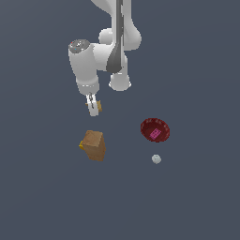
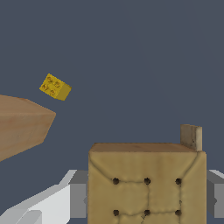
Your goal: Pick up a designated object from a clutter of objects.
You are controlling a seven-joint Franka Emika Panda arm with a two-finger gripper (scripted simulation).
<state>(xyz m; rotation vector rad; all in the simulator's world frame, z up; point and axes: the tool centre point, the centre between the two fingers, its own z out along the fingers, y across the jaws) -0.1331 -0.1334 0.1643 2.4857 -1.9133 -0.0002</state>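
Observation:
The designated object, a tiny tan cube with dark dots on its face, sits between the fingers of my gripper, which is shut on it. In the wrist view the cube fills the space between the two grey fingers. The gripper hangs just beyond the larger brown box in the exterior view, apart from it. The rest of the clutter of objects lies on the floor: the brown box, a dark red bowl holding a pink piece, and a small white ball.
A small yellow block lies near the brown box, apart from it, on the exterior view's left. The bowl and ball lie toward the exterior view's right. The white arm reaches down from above. The floor is plain dark grey.

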